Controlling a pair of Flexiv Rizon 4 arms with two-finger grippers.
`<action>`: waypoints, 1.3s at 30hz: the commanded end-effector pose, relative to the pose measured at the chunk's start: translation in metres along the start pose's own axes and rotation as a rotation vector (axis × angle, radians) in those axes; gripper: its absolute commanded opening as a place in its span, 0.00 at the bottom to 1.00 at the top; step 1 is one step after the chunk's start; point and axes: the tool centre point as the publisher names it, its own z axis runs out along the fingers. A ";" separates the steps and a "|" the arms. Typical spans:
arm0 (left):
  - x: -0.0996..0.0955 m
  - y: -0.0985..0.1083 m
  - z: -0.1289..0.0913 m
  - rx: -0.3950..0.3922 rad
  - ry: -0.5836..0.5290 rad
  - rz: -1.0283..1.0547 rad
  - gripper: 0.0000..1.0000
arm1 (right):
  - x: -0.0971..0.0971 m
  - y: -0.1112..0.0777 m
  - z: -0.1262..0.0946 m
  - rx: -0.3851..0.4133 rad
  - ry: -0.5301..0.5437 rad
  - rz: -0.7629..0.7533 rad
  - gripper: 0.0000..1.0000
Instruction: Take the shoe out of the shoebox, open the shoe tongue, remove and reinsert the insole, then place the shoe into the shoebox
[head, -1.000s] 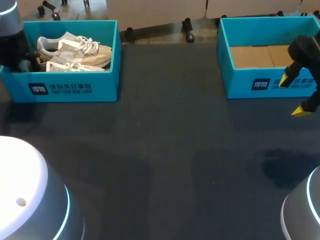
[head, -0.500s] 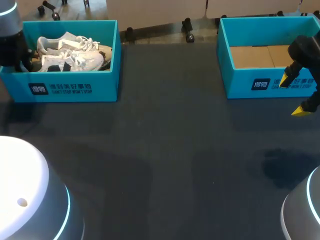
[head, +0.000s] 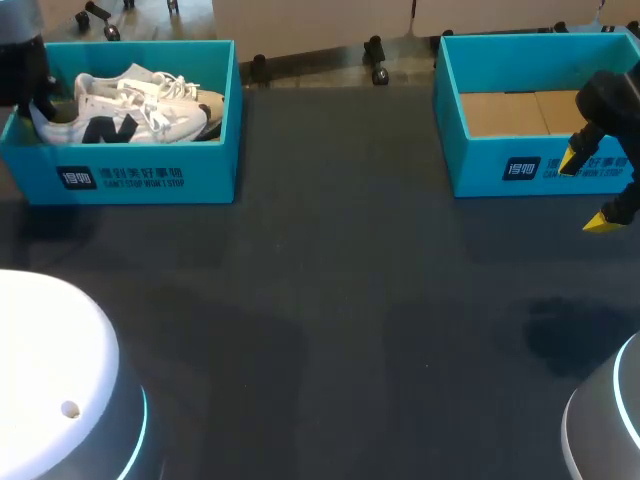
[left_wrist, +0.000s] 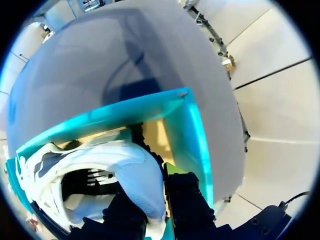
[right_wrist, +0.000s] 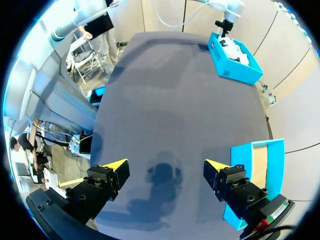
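Note:
A teal shoebox (head: 150, 175) stands at the table's far left with two white sneakers in it. The nearer sneaker (head: 110, 125) stands upright, its dark side logo facing me. My left gripper (head: 40, 108) is at its heel end, at the box's left wall. In the left wrist view the gripper (left_wrist: 152, 207) is shut on the sneaker's white heel collar (left_wrist: 142, 177), one finger inside the shoe and one outside. The second sneaker (head: 175, 95) lies behind. My right gripper (head: 590, 190) hangs open by the right box, holding nothing (right_wrist: 165, 167).
A second teal box (head: 530, 170) with a bare cardboard floor (head: 515, 112) stands at the far right, beside my right gripper. Dark table (head: 340, 320) stretches between the boxes. The left box (right_wrist: 235, 62) shows far ahead in the right wrist view.
My left gripper closed on the nearer sneaker's heel. That sneaker was lifted higher in the box, so its side logo now shows. The right arm kept still.

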 end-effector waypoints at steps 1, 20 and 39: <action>0.000 0.005 -0.029 0.021 0.011 0.010 0.00 | -0.001 0.000 0.001 0.002 0.002 0.000 1.00; 0.000 0.025 -0.103 0.018 0.029 0.031 0.00 | -0.001 0.000 0.001 0.002 0.002 0.000 1.00; 0.003 0.020 -0.124 0.032 0.014 0.021 0.00 | -0.001 0.000 0.001 0.002 0.002 0.000 1.00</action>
